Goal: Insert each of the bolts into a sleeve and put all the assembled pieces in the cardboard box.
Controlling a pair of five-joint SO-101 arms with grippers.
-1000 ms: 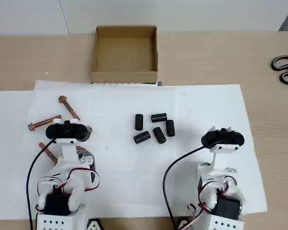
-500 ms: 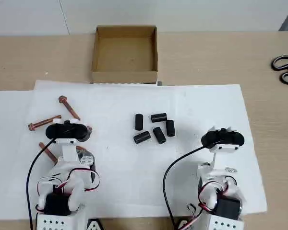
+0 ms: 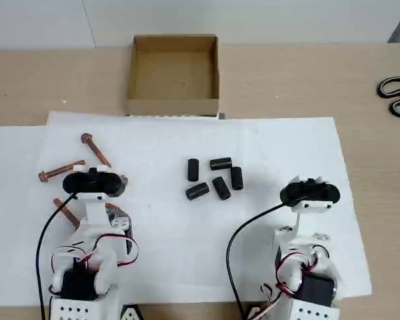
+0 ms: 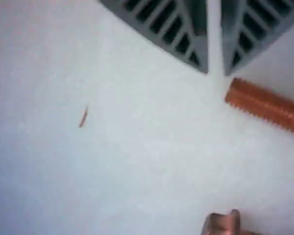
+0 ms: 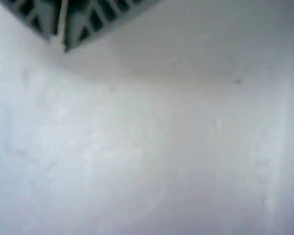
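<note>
The cardboard box [image 3: 131, 75] stands open at the back of the table. Several black sleeves [image 3: 213, 178] lie clustered mid-sheet. Copper bolts lie at the left: one [image 3: 95, 148] slanted, one [image 3: 61, 171] beside it, and one [image 3: 65, 211] partly under the left arm [image 3: 93, 184]. My left gripper [image 4: 215, 72] hangs shut and empty just over the paper. The threaded end of a bolt [image 4: 264, 105] lies right by its tips, and another bolt head [image 4: 222, 224] shows farther off. My right gripper [image 5: 58, 44] is shut over bare paper, on the right arm [image 3: 310, 193], apart from the sleeves.
A white paper sheet [image 3: 287, 147] covers the working area on the wooden table. Black-handled scissors [image 3: 397, 97] lie at the far right edge. Cables loop from both arm bases along the front.
</note>
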